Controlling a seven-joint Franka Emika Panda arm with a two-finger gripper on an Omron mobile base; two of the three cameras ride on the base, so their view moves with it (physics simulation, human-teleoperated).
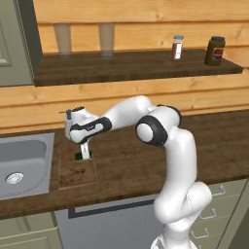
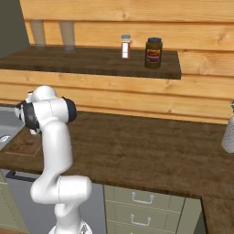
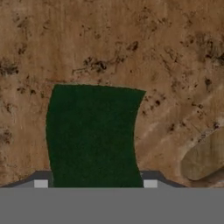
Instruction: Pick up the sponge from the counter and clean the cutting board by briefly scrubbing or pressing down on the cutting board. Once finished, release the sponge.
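Note:
My gripper [image 1: 84, 153] points straight down over the upper part of the reddish-brown, stained cutting board [image 1: 77, 169], which lies on the dark counter [image 1: 146, 160] just right of the sink. It is shut on the sponge [image 1: 79, 155]. In the hand view the dark green sponge [image 3: 94, 135] sits between the two fingertips [image 3: 150, 183], against the speckled board surface [image 3: 131, 43]; my gripper [image 3: 95, 183] clamps its near end. Whether the sponge touches the board I cannot tell. In the right base view a corner of the board [image 2: 25, 146] shows beside the arm.
A grey metal sink [image 1: 22, 165] borders the board on the left. Above, a dark shelf [image 1: 136, 65] carries a small jar [image 1: 177, 47], a brown jar [image 1: 215, 50] and two glasses. A grey object [image 2: 228, 132] stands at the counter's far right.

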